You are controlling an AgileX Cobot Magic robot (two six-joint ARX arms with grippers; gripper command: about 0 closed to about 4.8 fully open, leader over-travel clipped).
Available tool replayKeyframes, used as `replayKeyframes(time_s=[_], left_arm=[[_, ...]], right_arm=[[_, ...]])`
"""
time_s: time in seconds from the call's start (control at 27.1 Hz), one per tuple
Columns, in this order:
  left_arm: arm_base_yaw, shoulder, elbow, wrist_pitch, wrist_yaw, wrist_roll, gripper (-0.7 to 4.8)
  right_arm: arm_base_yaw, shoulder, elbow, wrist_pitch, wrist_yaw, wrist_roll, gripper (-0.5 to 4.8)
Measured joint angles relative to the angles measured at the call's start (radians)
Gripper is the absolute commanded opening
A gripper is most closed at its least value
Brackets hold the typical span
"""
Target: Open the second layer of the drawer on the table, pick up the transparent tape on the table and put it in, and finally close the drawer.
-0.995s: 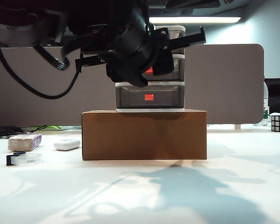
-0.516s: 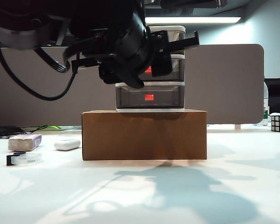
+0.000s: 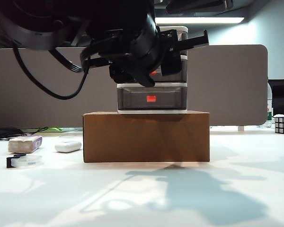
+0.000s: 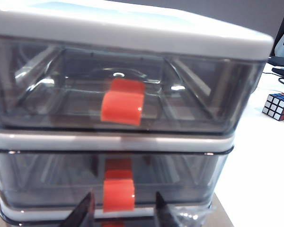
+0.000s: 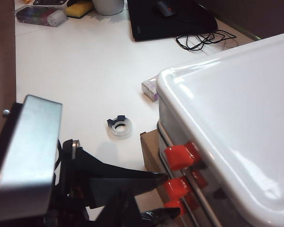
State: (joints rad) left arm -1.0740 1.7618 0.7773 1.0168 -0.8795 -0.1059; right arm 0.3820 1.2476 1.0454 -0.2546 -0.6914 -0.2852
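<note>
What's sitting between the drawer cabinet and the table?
A brown cardboard box: the cabinet stands on its top, and the box rests on the white table. The exterior view shows this; the left hand hangs before the cabinet's middle drawer.

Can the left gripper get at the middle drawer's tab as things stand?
Probably yes. The left gripper is open right at the second layer of the drawer, one fingertip on either side of its red tab, with nothing in between.

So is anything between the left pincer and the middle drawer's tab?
Nothing visible: the left pincer sits open right at the middle drawer's tab, a finger on either side, with no object in the gap.
</note>
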Motion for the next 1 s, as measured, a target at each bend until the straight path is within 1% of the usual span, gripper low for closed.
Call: replayKeyframes(time_s=[0.33,0.41,0.52,0.59,0.66,0.77,1.0], left_arm=[[0.022,0.01,0.002,0.005,0.001,0.0,1.52],[0.023,0.011,0.003,0.005,0.002,0.0,1.52],[0.023,0.011,0.004,0.005,0.002,0.0,1.52],[0.023,0.011,0.013,0.005,0.002,0.0,1.52],[0.023,0.011,0.019,0.003,0.003,0.0,1.51],[0.023,0.012,0.034,-0.002,0.004,0.0,1.51],[0.023,0.017,0.054,-0.033,0.003,0.0,1.45]], right_arm=[[-0.003,0.002,0.0,-0.008,-0.001,-0.027,-0.05],[-0.022,0.023,0.0,-0.007,-0.004,-0.052,-0.05],[-0.054,0.044,0.0,-0.008,-0.058,-0.056,-0.05],[-0.079,0.06,0.0,-0.007,-0.127,-0.056,-0.05],[-0.089,0.066,0.0,-0.002,-0.156,-0.056,-0.05],[-0.093,0.071,0.0,0.007,-0.181,-0.057,-0.05],[-0.093,0.074,0.0,0.012,-0.188,-0.057,-0.05]])
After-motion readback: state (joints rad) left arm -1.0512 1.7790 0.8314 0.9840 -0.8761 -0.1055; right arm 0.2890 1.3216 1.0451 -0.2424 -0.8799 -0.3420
